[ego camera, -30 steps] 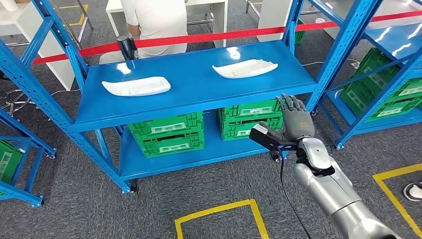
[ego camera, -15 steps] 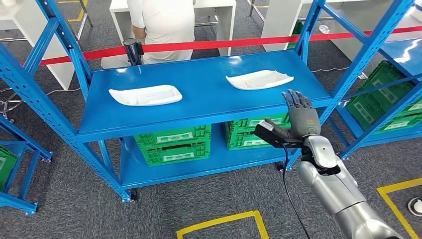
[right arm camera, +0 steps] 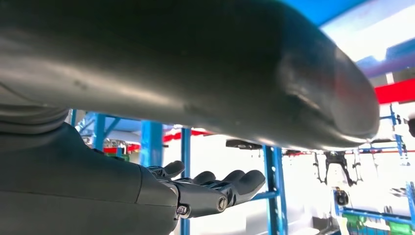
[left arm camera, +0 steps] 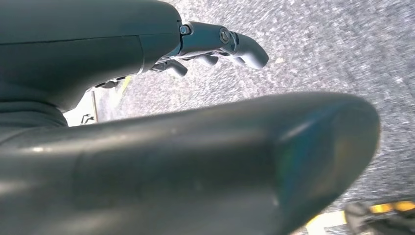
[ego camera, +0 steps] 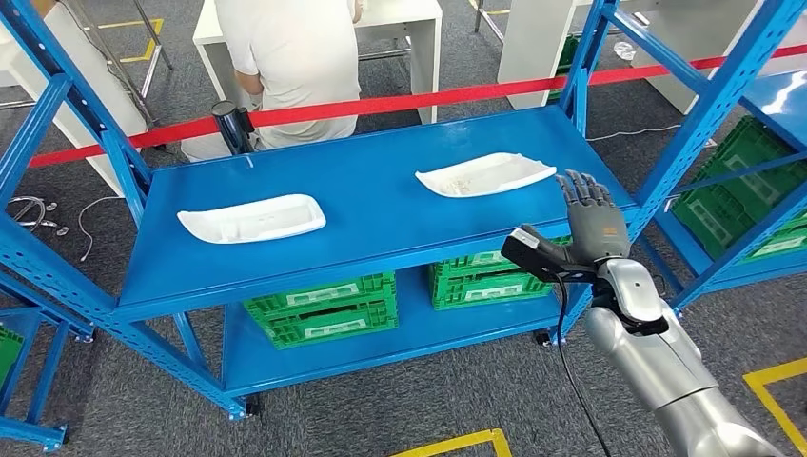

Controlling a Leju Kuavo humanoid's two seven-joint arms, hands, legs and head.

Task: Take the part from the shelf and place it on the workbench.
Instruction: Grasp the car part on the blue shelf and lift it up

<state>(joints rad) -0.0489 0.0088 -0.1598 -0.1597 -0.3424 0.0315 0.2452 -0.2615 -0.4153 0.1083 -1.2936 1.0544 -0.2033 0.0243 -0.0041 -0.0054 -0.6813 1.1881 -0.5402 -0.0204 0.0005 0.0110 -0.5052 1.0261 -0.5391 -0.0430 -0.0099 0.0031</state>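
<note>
A blue metal shelf (ego camera: pixel 381 214) stands ahead of the robot, and 2 white parts lie on its upper board. The right part (ego camera: pixel 485 174) rests near the board's right rear corner, a shallow white tray-like shell lying flat with its long side roughly along the board. The left part (ego camera: pixel 251 218) lies toward the board's left side, about midway between front and rear edges, well apart from the first.

The right hand (ego camera: pixel 588 221) is raised in front of the shelf's right front corner, just beside the front edge of the upper board, palm turned toward the shelf. Its fingers (ego camera: pixel 580 190) are spread and extended upward, holding nothing, and the thumb (ego camera: pixel 535 252) sticks out to the side. It is near the right part but not touching it. The right wrist view shows the same fingers (right arm camera: pixel 230 183) stretched out and apart (blue shelf posts stand blurred behind them).

The left hand (left arm camera: pixel 147 98) hangs over grey carpet (left arm camera: pixel 342 49), its fingers (left arm camera: pixel 235 44) gently bent with nothing between them.

On the lower board sit 2 stacks of 2 green crates: 1 (ego camera: pixel 324 305) under the left part, the other (ego camera: pixel 485 278) under the right part. A red tape (ego camera: pixel 400 103) runs behind the shelf, and a person in a white shirt (ego camera: pixel 290 57) sits beyond it at a white desk (ego camera: pixel 419 24). A dark cylinder (ego camera: pixel 231 124) stands at the board's left rear corner.
</note>
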